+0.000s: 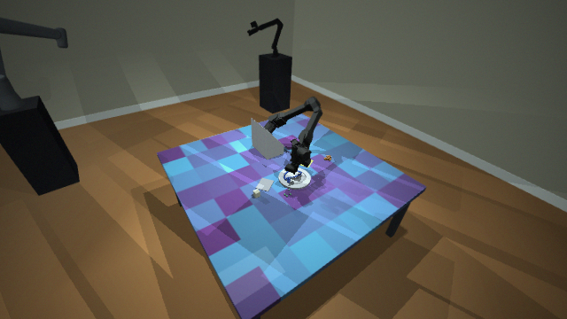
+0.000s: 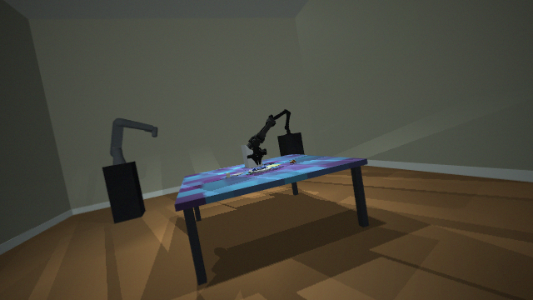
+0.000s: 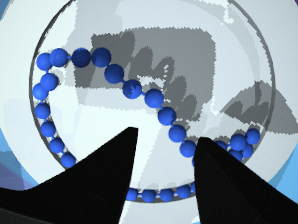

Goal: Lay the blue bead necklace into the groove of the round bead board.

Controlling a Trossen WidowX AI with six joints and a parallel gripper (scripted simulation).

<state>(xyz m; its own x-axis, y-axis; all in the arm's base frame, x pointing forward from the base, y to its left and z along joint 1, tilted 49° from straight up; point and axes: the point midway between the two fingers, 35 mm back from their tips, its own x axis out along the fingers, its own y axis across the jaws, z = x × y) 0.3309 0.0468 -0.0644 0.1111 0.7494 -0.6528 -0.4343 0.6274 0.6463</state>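
The round white bead board (image 1: 306, 183) (image 3: 15, 75) lies on the table, its groove a thin dark ring. The blue bead necklace (image 3: 154, 98) (image 2: 259, 168) lies on it. In the wrist view its left and bottom beads follow the ring, while its upper strand cuts diagonally across the inside to the lower right. Several beads bunch together at the lower right, partly hidden by the right finger. My gripper (image 1: 291, 171) (image 2: 257, 164) (image 3: 166, 141) is partly open over the board, with no bead between the fingertips. The diagonal strand passes just beside the right fingertip.
A grey upright panel (image 1: 266, 143) stands behind the board. A pale flat square (image 1: 266, 184) and a cream cube (image 1: 256, 193) lie left of it. Small greenish bits (image 1: 288, 194) lie in front. An orange object (image 1: 328, 158) (image 2: 293, 162) lies back right, and a yellow piece (image 1: 311, 163) is behind the gripper.
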